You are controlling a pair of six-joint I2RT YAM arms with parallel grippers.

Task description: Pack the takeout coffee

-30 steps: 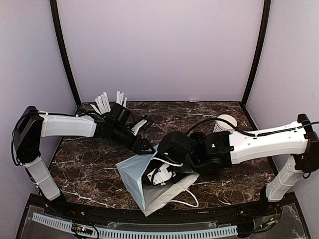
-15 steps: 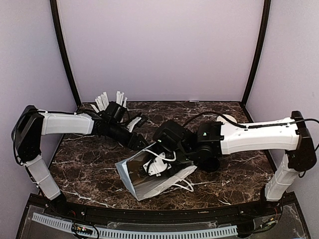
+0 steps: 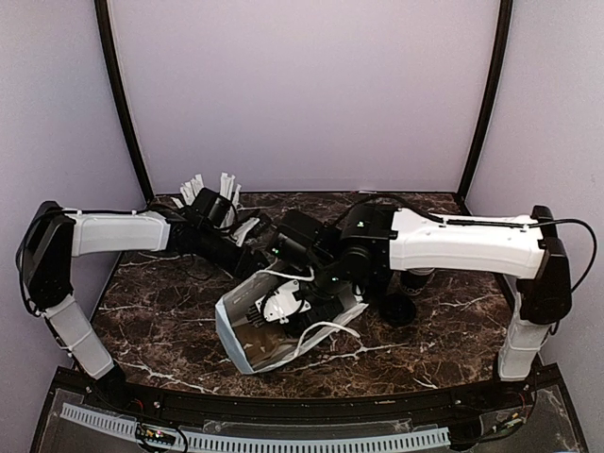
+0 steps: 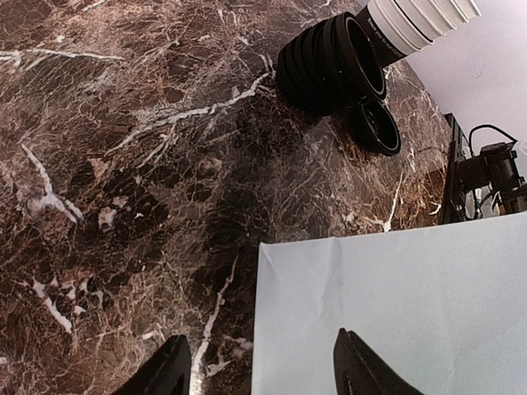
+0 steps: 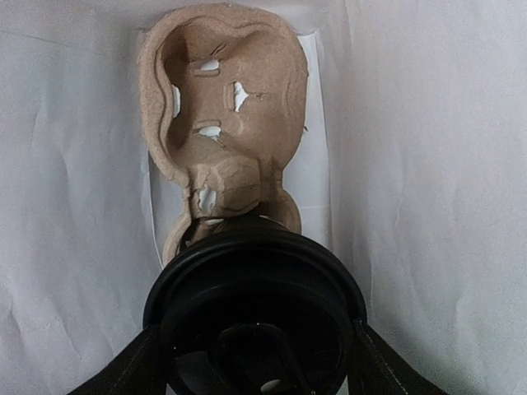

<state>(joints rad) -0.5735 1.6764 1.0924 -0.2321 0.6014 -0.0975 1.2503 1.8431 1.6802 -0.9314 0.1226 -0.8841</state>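
**Lidded coffee held inside the tipped bag by one arm, the paper steadied by the other.**

The right gripper (image 5: 255, 366) is clamped wide on the takeout coffee (image 5: 255, 288), a finger on each side of its black lid. It holds the cup inside the white paper bag (image 5: 428, 206), just short of the pulp cup carrier (image 5: 222, 107) straight ahead, whose empty socket looks like the intended seat. The left gripper (image 4: 259, 346) has its jaws apart and grips nothing; the bag's edge lies between them, probably to stop it sliding on the table (image 4: 123, 164). Beyond that gripper sit stacked black lids (image 4: 329, 62) and white-rimmed cups (image 4: 412, 20). Small print there is too fine to read, and the bag shows no label.
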